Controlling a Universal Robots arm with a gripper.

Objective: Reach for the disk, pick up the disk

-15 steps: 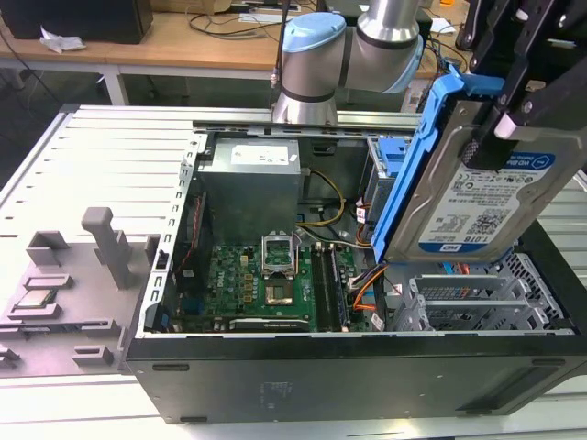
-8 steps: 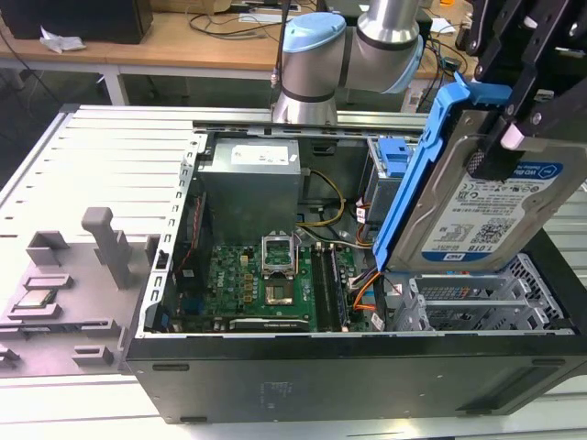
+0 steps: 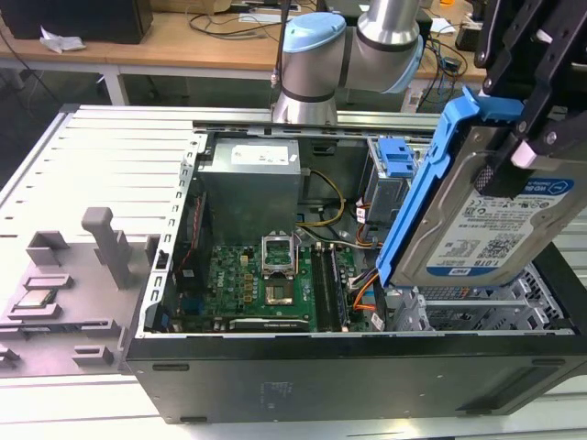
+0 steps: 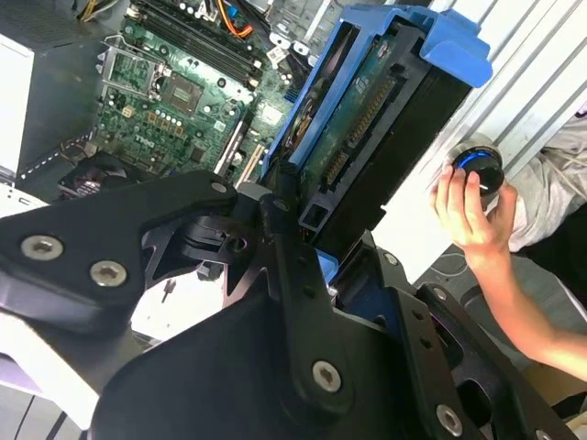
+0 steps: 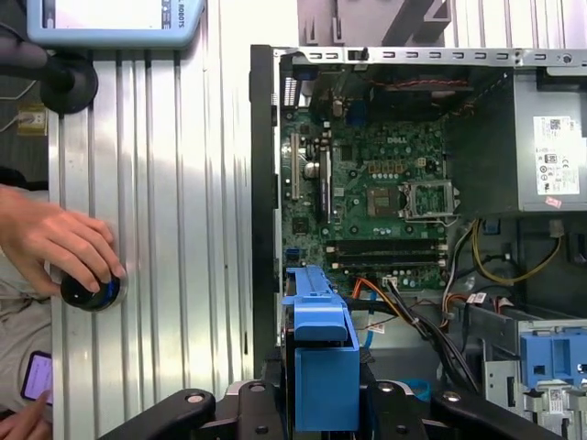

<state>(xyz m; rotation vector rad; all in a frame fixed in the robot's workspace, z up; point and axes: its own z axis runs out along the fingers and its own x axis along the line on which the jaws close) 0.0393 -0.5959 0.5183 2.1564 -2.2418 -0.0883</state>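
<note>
From the exterior view's left I see a grey tray of holders on the ribbed table, then the open computer case with its green board at centre. At about two o'clock my gripper is clamped on the disk, which hangs tilted in the air above the case's drive bay, its blue frame toward the board. In the first wrist view a hand rests on a round knob.
</note>
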